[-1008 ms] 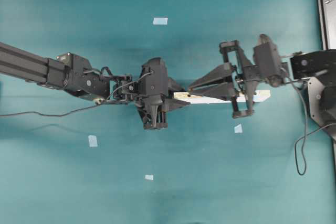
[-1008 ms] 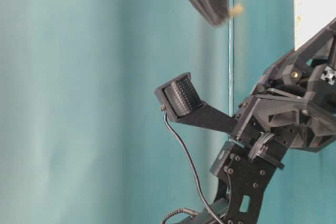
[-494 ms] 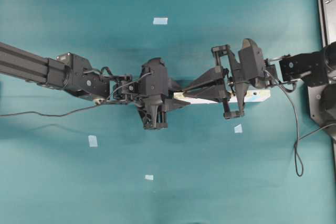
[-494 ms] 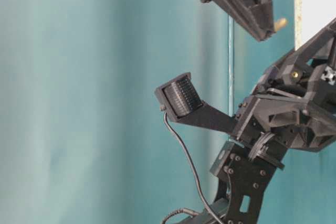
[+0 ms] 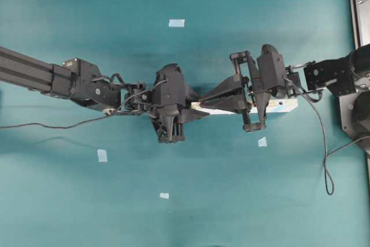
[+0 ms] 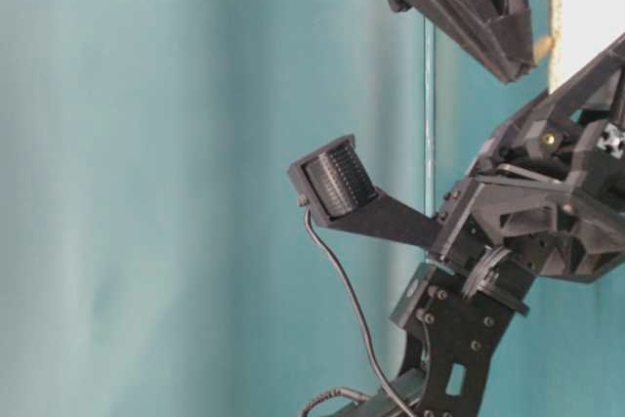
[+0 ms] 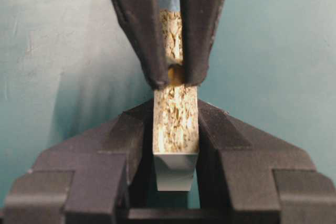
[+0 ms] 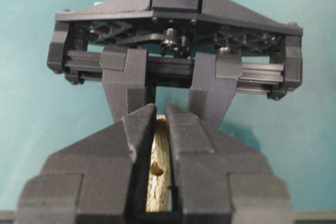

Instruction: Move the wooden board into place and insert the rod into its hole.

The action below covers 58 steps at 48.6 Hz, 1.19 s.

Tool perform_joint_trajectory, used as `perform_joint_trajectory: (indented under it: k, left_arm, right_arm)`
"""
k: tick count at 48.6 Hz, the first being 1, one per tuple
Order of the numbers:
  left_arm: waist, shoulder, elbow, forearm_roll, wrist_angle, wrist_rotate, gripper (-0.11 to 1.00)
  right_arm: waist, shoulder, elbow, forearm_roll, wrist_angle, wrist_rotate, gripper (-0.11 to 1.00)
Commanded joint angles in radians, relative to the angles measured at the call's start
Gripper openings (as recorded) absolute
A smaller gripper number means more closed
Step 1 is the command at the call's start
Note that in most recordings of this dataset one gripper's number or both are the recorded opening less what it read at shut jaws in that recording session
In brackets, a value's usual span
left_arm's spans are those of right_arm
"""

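Note:
The wooden board stands on its long edge at mid-table, its speckled chipboard edge turned upward. My left gripper is shut on the board's left end. From the right, my right gripper reaches along the board's top, shut on the rod. The rod's tan tip pokes out of the fingers just above the board's edge. In the right wrist view the board's edge shows in the narrow gap behind the fingertips, with a dark hole in it.
Pale tape squares lie on the teal cloth at the back, front left, front middle and just below the board. A dark frame runs along the right edge. A cable loops down from the right arm.
My right gripper has moved left along the board with the rod and come closer to the board's edge. The left gripper and the board have stayed still.

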Motion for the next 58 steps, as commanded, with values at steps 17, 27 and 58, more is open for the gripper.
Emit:
perform_joint_trajectory:
  k: [17,27,58]
  left_arm:
    - [-0.008,-0.028,-0.009,0.000,-0.005,-0.002,0.21]
    - [-0.008,-0.029,-0.009,0.000,-0.005,-0.002,0.21]
    - [-0.008,-0.028,-0.011,0.000,-0.005,-0.002,0.21]
  right_arm:
    - [0.008,-0.011,-0.003,0.003,-0.009,0.000,0.09]
    - [0.012,-0.012,0.003,0.003,-0.009,0.000,0.09]
    - [0.014,-0.011,0.005,0.011,0.011,-0.002,0.09]
